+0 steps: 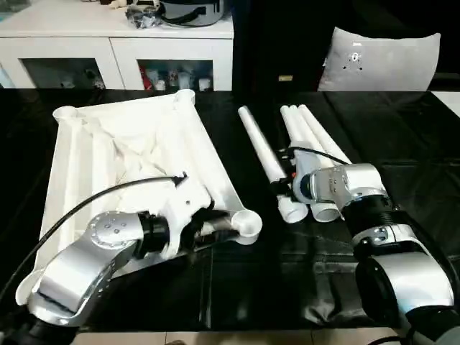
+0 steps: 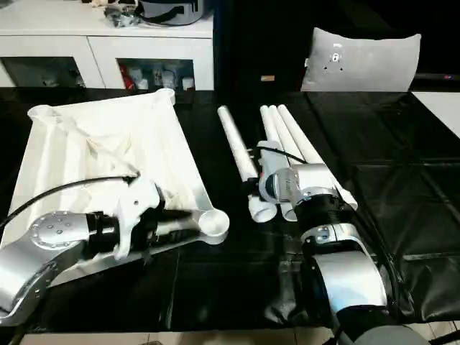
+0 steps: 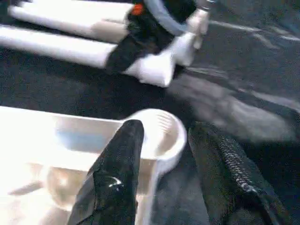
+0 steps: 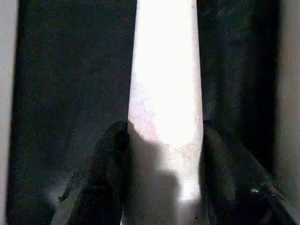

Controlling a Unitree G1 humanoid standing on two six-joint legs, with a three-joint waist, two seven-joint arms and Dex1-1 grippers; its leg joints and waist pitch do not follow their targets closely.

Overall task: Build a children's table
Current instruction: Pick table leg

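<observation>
The white tabletop lies upside down on the left of the black surface, ribs up. My left gripper is at its near right corner, beside the round socket. One finger is inside the rim and the other outside, not yet shut on the rim wall. Several white tube legs lie side by side to the right. My right gripper reaches over them from the right. Its fingers press both sides of the leftmost leg near its thick end.
A white cabinet with glass doors stands behind the table. A grey cushion-like panel leans at the back right. Black sheeting covers the work surface. A black cable arcs over my left forearm.
</observation>
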